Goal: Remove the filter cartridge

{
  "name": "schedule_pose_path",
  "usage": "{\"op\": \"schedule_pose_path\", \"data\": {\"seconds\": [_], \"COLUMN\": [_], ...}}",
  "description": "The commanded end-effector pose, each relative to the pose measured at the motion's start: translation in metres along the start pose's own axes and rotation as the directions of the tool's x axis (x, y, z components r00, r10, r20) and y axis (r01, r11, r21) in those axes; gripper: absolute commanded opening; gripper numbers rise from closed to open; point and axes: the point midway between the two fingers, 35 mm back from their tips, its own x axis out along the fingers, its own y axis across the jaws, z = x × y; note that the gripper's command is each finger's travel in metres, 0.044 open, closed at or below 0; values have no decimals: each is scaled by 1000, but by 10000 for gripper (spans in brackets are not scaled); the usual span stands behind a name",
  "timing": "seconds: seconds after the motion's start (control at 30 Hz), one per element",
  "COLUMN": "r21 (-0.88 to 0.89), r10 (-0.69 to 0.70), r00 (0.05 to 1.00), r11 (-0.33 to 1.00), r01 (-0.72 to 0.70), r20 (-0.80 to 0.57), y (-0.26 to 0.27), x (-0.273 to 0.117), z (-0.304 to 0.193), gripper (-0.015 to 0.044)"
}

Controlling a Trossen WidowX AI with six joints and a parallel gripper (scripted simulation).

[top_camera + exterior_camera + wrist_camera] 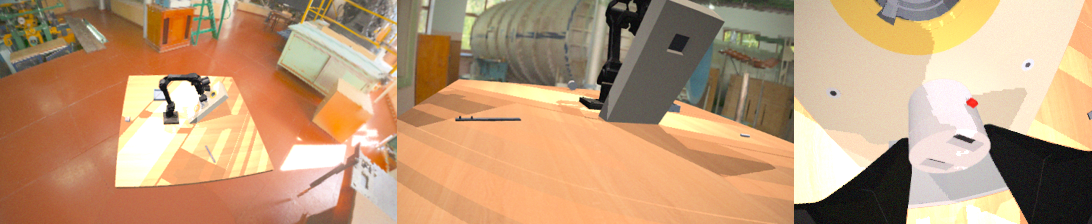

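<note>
The filter cartridge (pixel 946 125) is a pale cylinder with two dark slots on its near face and a red mark on its side. In the wrist view it stands out in front of the sloping service panel (pixel 859 65) (pixel 221 90) (pixel 646 72); whether its far end touches the panel cannot be told. My gripper (pixel 946 137) (pixel 203 100) is shut on the cartridge, one black finger on each side. In the exterior view the panel hides the gripper. The blue-grey tray (pixel 158 95) (pixel 674 108) lies behind the arm's base.
A yellow ring (pixel 916 46) surrounds a dark grey socket on the panel above the cartridge. A grey strip (pixel 979 187) runs along the panel's lower end. A thin dark bar (pixel 210 154) (pixel 491 119) and a small pale cylinder (pixel 127 119) (pixel 572 84) lie on the table.
</note>
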Motion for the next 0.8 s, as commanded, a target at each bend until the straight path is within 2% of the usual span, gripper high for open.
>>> {"op": "schedule_pose_path", "data": {"seconds": [0.0, 0.6, 0.77], "r21": [0, 0, 0], "r10": [-1, -1, -1], "r00": [1000, 1000, 1000], "r11": [1000, 1000, 1000], "r01": [1, 1, 1], "r20": [19, 15, 13], "y": [0, 0, 5], "x": [-13, -87, -91], "z": [8, 10, 10], "gripper": [0, 0, 0]}}
